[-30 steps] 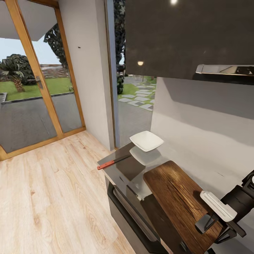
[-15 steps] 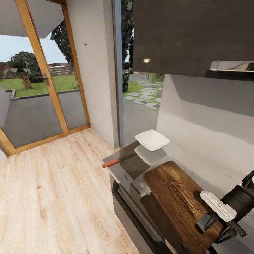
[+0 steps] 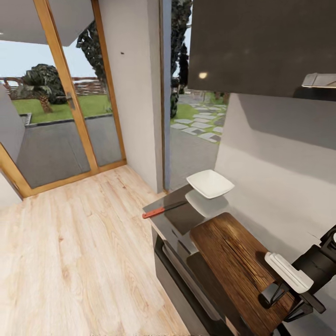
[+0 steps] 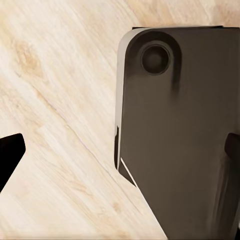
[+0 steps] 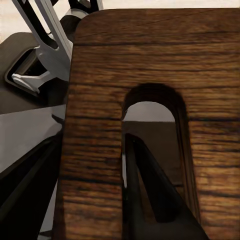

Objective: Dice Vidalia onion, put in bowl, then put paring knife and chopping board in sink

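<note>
Right wrist view: one dark finger (image 5: 150, 190) passes through the chopping board's (image 5: 150, 60) handle slot.
Head view: right gripper (image 3: 285, 290) closed on the chopping board (image 3: 233, 256), held tilted above the counter (image 3: 179, 224).
Right arm: enters from the lower right, cut off by the frame edge.
Bowl (image 3: 210, 183): far end of the counter.
Paring knife (image 3: 163, 210): at the counter's edge, near the bowl.
Left wrist view: dark finger tips (image 4: 10, 152) well apart, holding nothing, above wood floor (image 4: 60, 100).

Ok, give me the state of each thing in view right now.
Chopping board: held at its slotted end by the right gripper, other end near the bowl.
Knife: flat on the countertop, untouched.
Bowl: upright, empty.
Left gripper: open, over floor.
</note>
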